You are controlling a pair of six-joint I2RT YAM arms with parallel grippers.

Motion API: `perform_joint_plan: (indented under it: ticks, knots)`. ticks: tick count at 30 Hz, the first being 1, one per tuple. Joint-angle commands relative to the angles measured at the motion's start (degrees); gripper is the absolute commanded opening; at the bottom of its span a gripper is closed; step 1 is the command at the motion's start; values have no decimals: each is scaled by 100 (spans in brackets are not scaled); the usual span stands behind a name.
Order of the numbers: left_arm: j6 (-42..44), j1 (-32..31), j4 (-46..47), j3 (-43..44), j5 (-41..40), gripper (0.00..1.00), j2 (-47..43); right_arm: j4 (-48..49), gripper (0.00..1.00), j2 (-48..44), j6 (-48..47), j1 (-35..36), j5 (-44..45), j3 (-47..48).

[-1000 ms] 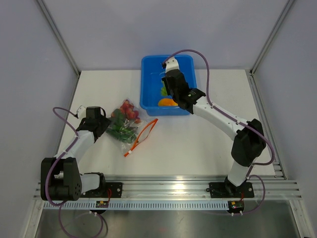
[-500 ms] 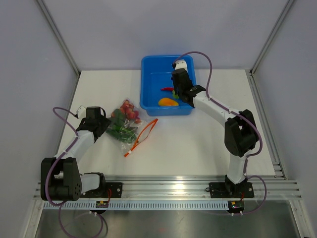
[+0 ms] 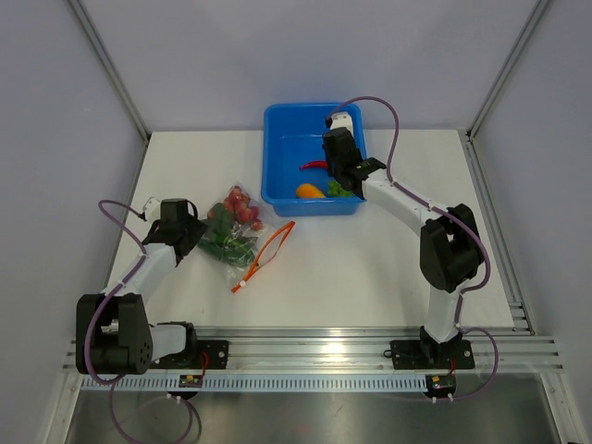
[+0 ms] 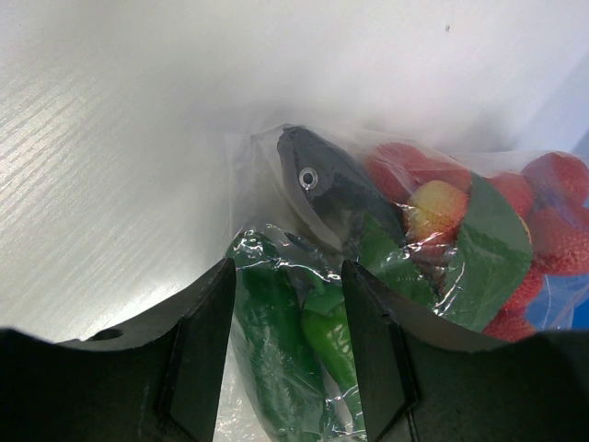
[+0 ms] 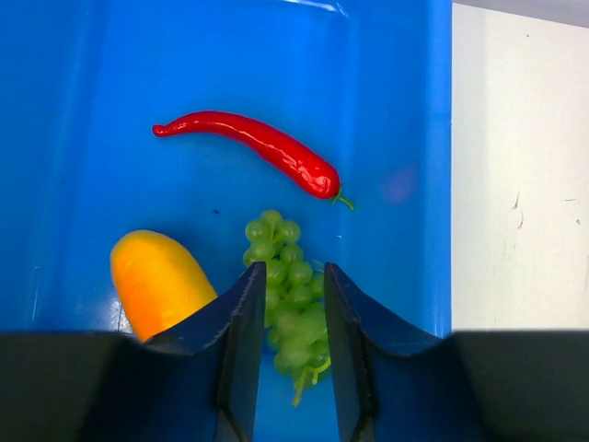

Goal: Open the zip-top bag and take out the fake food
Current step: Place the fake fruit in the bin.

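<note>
Noting clear crinkly zip-top bag (image 3: 233, 237) left of our right gripper (image 5: 290, 276), released over green plastic grapes (image 5: 287, 308); nearer left gripper (image 4: 287, 272) is part open beside it.

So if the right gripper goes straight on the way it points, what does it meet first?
The right gripper would meet the green grapes first. They lie in the tub, straight ahead and in line with its gap. How near they are is unclear.

- The clear zip-top bag (image 3: 233, 237) was laid on the table (image 3: 370, 268), mouth open.
- A fish (image 4: 331, 189), green vegetables (image 4: 276, 354) and red balls (image 4: 543, 216) were enclosed.
- A chili (image 5: 258, 147), pepper (image 5: 156, 281) and grapes (image 5: 287, 281) were laid in the blue tub (image 3: 287, 129).
</note>
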Motion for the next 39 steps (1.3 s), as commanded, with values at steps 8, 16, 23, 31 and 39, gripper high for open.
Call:
perform_joint_plan:
  ticks: [8, 16, 23, 31, 39]
  knots:
    - [41, 19, 113, 67, -19, 53, -120, -83, 69, -657, 387, -44, -509, 11]
    - [6, 19, 7, 128, 165, 53, -216, -287, 72, -1685, 1493, 18, -1915, -743]
    - [-73, 27, 25, -21, 253, 54, -506, 925, 80, -2485, 2497, 728, -2164, -2290]
    - [-152, 19, -125, 23, -37, 72, -673, 1814, 88, -2284, 3128, 2003, -1960, -2889]
    - [-248, 264, -3, -38, -11, 84, -489, 2526, 89, -1678, 3473, 2452, -2040, -3074]
